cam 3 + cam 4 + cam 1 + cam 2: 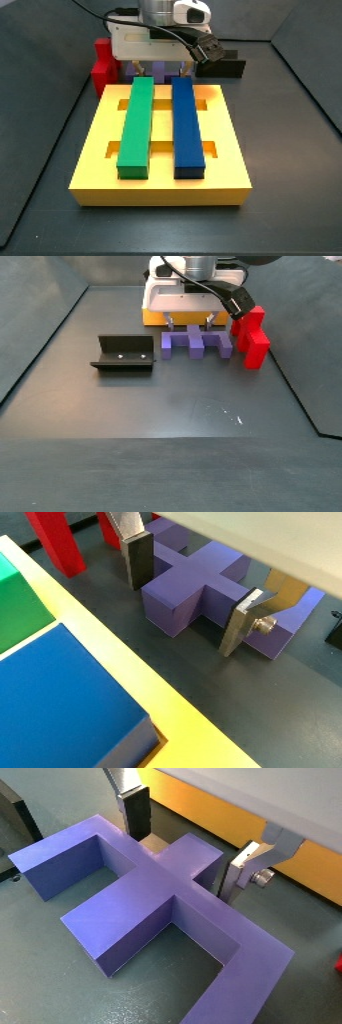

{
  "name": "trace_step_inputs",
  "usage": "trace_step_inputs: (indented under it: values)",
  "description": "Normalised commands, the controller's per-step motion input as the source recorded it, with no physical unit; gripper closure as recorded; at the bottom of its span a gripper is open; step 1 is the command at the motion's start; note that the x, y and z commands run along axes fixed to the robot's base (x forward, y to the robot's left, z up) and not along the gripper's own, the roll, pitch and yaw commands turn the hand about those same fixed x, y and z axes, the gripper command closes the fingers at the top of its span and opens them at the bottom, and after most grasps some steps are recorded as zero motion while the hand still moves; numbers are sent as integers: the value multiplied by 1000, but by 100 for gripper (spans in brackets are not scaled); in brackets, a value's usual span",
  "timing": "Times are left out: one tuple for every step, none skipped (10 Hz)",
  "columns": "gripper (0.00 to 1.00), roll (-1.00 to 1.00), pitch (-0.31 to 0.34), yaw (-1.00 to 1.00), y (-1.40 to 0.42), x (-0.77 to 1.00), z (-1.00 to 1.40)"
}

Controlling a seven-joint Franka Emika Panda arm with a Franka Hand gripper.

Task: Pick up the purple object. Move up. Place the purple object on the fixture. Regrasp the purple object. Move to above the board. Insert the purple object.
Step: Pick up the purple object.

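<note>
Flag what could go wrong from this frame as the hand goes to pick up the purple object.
The hand is open, its fingers straddling one prong of the purple object, not its middle; an off-centre grip might let it tilt on lifting. The red block and the board sit close, so a skewed lift could bump them.

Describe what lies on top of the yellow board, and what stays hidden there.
On the board lie a green bar and a blue bar, side by side lengthwise. The gripper hangs beyond its far end, hiding part of the purple object in that view.
</note>
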Motion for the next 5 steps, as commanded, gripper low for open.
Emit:
trace_step_inputs:
  values:
    - [0, 0, 0, 0, 0, 0, -103]
    - [0, 0, 0, 0, 0, 0, -100]
    - [0, 0, 0, 0, 0, 0, -91]
    - [0, 0, 0, 0, 0, 0, -69]
    - [0, 0, 0, 0, 0, 0, 0]
